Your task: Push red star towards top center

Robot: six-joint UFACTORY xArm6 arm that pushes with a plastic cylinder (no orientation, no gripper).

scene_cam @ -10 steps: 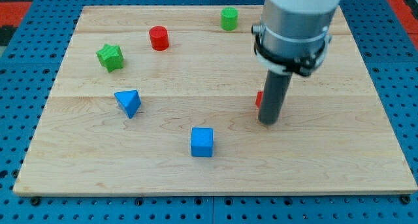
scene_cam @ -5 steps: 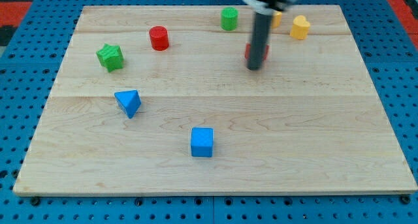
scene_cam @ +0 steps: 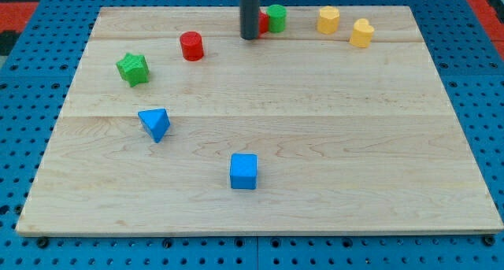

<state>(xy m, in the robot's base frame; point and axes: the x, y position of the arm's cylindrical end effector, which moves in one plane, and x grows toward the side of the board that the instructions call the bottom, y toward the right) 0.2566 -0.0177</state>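
My dark rod comes down from the view's top, and my tip (scene_cam: 249, 38) rests on the board near the top centre. The red star (scene_cam: 264, 21) is mostly hidden behind the rod; only a red sliver shows at the rod's right side. It sits touching or very close to the green cylinder (scene_cam: 276, 19) on its right. My tip is at the red star's lower left.
A red cylinder (scene_cam: 191, 46) stands left of my tip. A green star (scene_cam: 132, 68) is at the left. A blue triangular block (scene_cam: 155, 123) and a blue cube (scene_cam: 243, 171) lie lower down. Two yellow blocks (scene_cam: 328, 19) (scene_cam: 361, 32) sit at the top right on the wooden board (scene_cam: 378, 160).
The rod has moved up and to the left across the board, from the right middle to the top centre, pushing the red star ahead of it up beside the green cylinder.
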